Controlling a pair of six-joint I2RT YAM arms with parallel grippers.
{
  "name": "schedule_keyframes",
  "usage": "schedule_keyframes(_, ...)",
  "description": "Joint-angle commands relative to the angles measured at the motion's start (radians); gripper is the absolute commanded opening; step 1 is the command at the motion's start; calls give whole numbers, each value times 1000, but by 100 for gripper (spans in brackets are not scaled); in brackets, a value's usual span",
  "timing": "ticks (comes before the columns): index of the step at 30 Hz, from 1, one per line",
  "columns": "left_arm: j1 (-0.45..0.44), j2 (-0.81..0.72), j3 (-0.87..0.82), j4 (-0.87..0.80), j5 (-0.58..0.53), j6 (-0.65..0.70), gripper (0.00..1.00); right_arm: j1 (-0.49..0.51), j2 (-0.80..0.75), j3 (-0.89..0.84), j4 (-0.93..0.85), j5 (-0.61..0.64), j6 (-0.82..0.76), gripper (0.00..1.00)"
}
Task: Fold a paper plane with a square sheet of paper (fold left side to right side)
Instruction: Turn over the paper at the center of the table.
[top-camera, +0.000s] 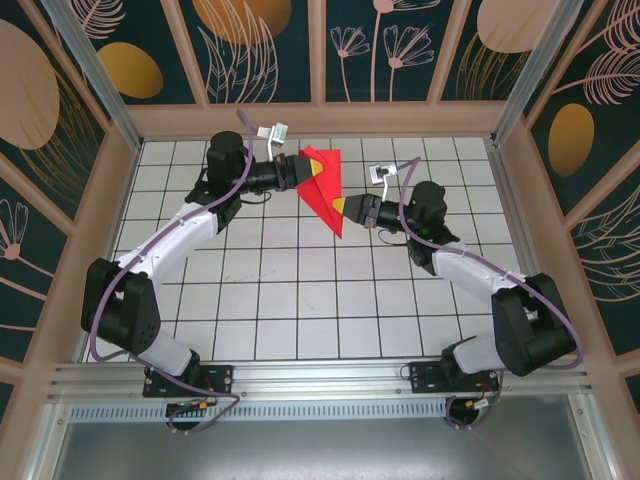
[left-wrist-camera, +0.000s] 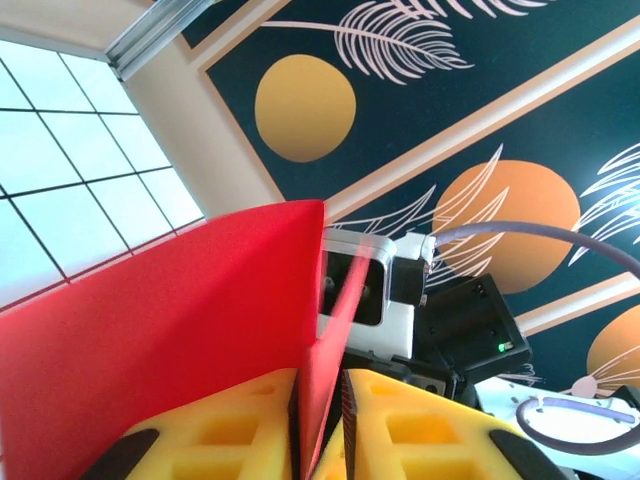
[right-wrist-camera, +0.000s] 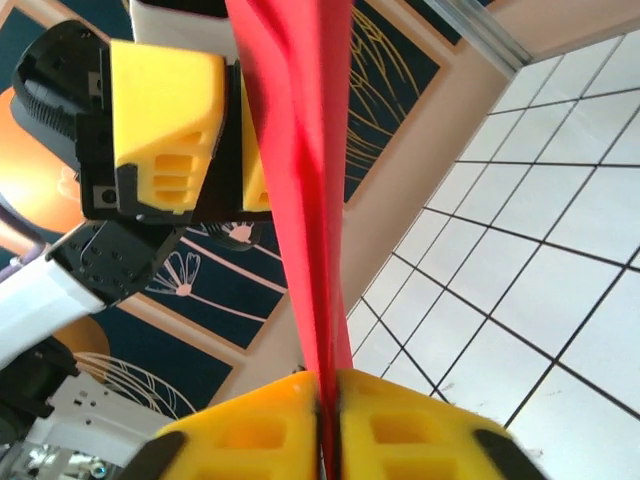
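**Red paper held up between two arms**

The red paper (top-camera: 322, 185) is folded into a pointed wedge. It hangs in the air over the far middle of the worktop (top-camera: 300, 300) and does not touch it. Its wide end is toward the far wall. Its point aims down toward the near right.

The left gripper (top-camera: 297, 172) has the paper by its left edge. In the left wrist view, its jaws are slightly open around the paper, with a yellow finger (left-wrist-camera: 225, 425) on each side of the red fold.

The right gripper (top-camera: 350, 210) has the paper near its pointed end. In the right wrist view, its jaws are pressed shut on the paper. The paper runs up from them as a thin red strip to the other gripper.

The worktop is white with dark grid lines. Around it stand dark walls (top-camera: 260, 40) with pale leaves and orange circles painted on them.
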Motion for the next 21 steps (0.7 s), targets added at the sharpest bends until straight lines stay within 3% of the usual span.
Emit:
schedule_keyframes(1,-4,-9,31,-111,-67,93,45,7,-49,46,-129,60,-102,10)
schedule_keyframes(5,-2,-67,75,-331,-318,254,69,14,-97,101,-417,218,-268,10)
schedule_keyframes(8,-2,-155,35,-377,-515,320,81,64,-116,197,-741,525,-437,10)
schedule_keyframes(11,-2,-256,-38,-368,-662,354,83,185,-82,311,-1017,987,-536,10)
schedule_keyframes(15,-2,-385,-139,-345,-843,342,86,350,67,461,-1333,1565,-510,10)
schedule_keyframes(18,-2,-461,-201,-324,-959,317,88,445,220,571,-1537,1788,-438,11)
schedule_keyframes(21,-2,-519,-229,-316,-1015,311,88,501,386,670,-1695,1865,-364,11)
